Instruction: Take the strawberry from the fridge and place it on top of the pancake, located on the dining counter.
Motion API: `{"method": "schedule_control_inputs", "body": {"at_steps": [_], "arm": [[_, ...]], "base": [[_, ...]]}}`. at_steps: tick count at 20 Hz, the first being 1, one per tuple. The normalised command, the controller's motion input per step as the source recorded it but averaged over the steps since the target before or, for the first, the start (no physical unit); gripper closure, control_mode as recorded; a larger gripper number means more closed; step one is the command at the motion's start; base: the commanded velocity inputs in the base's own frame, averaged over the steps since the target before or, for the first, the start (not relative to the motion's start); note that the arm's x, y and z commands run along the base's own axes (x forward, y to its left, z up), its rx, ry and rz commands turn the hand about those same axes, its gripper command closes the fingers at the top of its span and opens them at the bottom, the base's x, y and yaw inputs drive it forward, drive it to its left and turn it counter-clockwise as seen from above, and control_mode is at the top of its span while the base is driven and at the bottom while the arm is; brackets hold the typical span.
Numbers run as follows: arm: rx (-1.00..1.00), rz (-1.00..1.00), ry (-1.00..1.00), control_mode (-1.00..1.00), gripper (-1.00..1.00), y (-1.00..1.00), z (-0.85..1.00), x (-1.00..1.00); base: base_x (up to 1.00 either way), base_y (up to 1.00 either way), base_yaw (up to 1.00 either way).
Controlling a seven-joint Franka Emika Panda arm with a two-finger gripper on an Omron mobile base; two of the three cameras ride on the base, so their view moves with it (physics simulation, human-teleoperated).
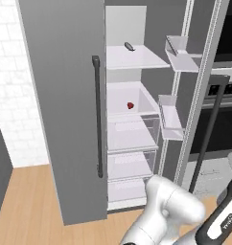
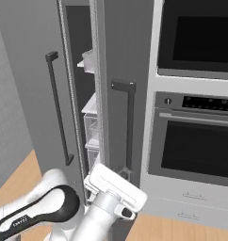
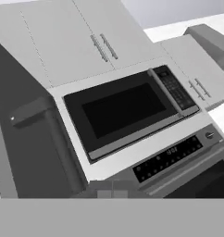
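The fridge stands with its right door swung open and its left door shut. A tiny red strawberry lies on the middle white shelf inside. My gripper is shut with nothing between its tips, and it points up at the wall ovens, away from the shelves. My white hand sits low, just under the bottom end of the open door's dark bar handle. The pancake and the dining counter are out of view.
A small dark object lies on the top shelf. White bins line the inside of the open door. A microwave and a black-fronted oven fill the wall to the right. Wooden floor lies below.
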Motion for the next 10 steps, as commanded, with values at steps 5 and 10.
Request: {"method": "schedule_control_inputs", "body": {"at_steps": [5, 10], "arm": [[0.00, 0.04, 0.09, -1.00, 1.00, 0.84, 1.00, -0.66], [0.00, 0.07, 0.53, -1.00, 1.00, 0.98, 1.00, -0.02]], "base": [[0.00, 0.00, 0.00], [0.00, 0.00, 0.00]]}}
